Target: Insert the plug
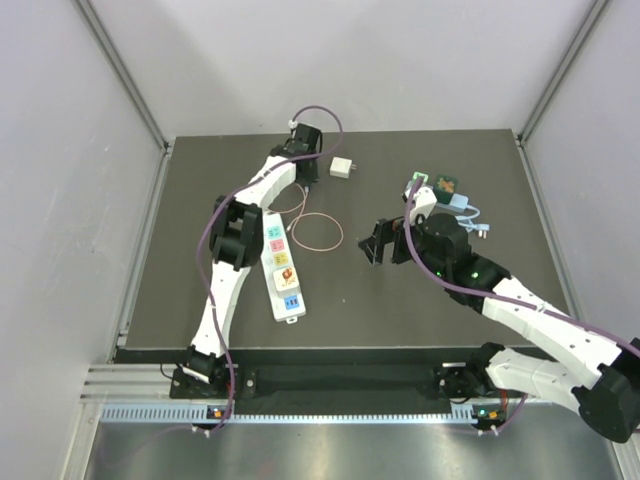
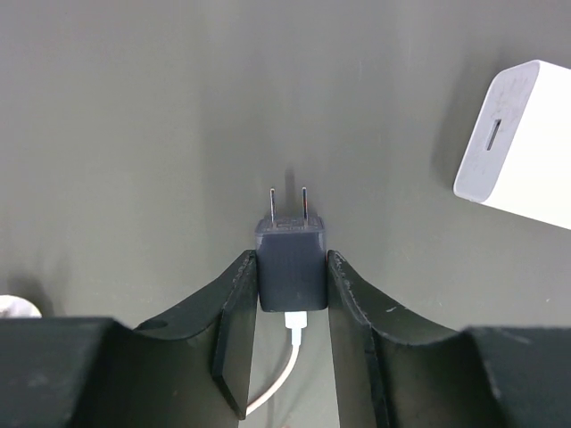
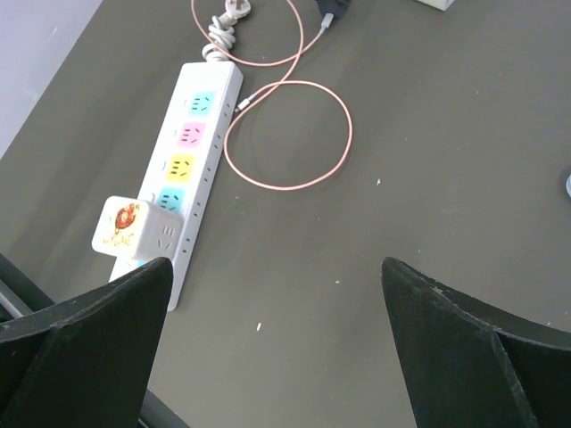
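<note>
The plug (image 2: pixel 290 267) is gripped by the left hand (image 2: pixel 290 259) on the counter (image 2: pixel 134 134), apart from the strip (image 1: pixel 280 268); the right hand (image 3: pixel 277 267) is held open. Prongs could be skewed by uneven pinching.

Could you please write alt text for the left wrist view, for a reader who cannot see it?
The two dark fingers of the left tool press against both sides of a small black plug, its two metal prongs pointing away from the camera. A white cable leaves its rear, and a white charger lies on the dark table at upper right.
</note>
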Available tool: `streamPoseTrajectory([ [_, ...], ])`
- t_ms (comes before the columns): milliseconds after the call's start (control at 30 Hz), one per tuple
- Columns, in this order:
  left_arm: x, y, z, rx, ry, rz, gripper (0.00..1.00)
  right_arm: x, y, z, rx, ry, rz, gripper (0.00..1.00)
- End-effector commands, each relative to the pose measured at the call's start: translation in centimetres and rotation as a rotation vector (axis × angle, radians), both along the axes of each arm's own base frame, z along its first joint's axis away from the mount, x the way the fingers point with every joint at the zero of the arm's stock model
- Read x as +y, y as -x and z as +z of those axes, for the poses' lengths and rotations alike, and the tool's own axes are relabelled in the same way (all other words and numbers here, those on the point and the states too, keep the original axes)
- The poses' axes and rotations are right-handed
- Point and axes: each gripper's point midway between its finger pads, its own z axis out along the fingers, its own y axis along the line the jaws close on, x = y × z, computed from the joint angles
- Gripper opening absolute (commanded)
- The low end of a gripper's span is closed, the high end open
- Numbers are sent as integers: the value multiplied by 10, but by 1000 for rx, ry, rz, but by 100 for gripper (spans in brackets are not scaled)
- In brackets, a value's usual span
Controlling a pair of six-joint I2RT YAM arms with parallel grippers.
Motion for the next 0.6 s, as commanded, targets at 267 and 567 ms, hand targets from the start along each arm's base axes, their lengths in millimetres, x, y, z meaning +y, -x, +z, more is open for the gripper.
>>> streamPoseTrajectory([
  [267,-58,7,69,-41,422,-168,0,4,-14,3,-34,-73,-31,100],
  [567,-112,127,270,-209,1169,-508,0,-1,-13,59,-138,-354,-2,100],
])
